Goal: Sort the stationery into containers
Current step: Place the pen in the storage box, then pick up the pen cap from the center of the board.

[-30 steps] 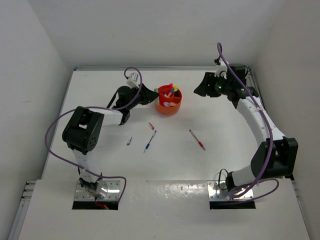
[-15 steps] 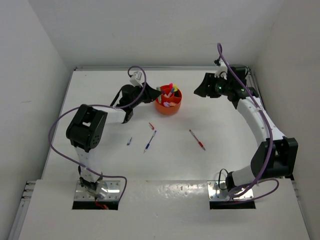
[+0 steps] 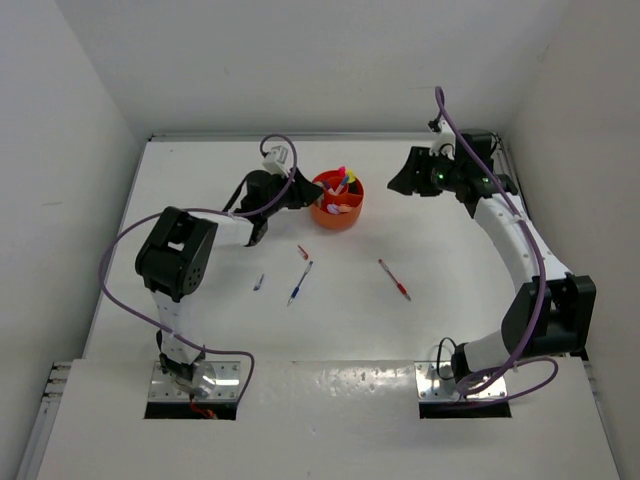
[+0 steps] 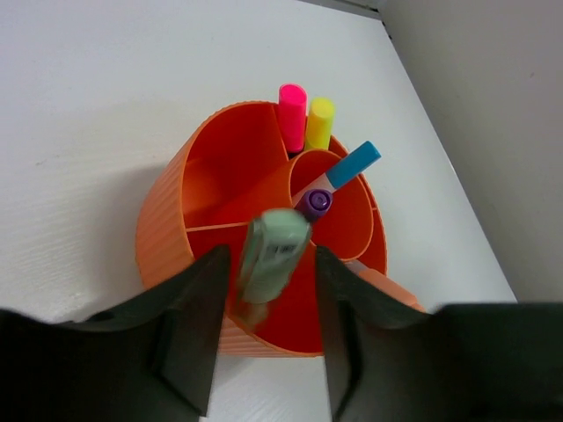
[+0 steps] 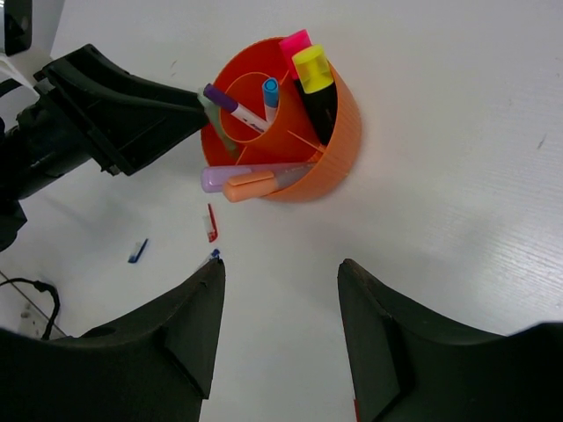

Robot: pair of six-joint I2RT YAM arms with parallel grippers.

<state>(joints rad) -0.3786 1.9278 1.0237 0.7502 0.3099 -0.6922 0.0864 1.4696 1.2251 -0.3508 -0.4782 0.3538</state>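
The round orange tub (image 3: 337, 203) stands at the table's back centre. It holds pink (image 4: 293, 110) and yellow (image 4: 318, 119) highlighters, a blue-capped pen (image 4: 352, 164) and a purple pen (image 4: 314, 202). Lilac (image 5: 237, 178) and orange (image 5: 255, 186) markers lean out over its rim. My left gripper (image 3: 305, 193) hovers over the tub's left rim with its jaws apart. A blurred pastel green marker (image 4: 273, 255) stands between them over a compartment, clear of the right finger. My right gripper (image 3: 400, 178) is open and empty, to the right of the tub.
On the table in front of the tub lie a red pen (image 3: 394, 279), a blue pen (image 3: 300, 283), a small red cap (image 3: 302, 252) and a small blue cap (image 3: 259, 283). White walls close in the table at the back and both sides.
My left gripper has moved only slightly right and down, at the tub's rim, over the last second. The right arm has not moved.
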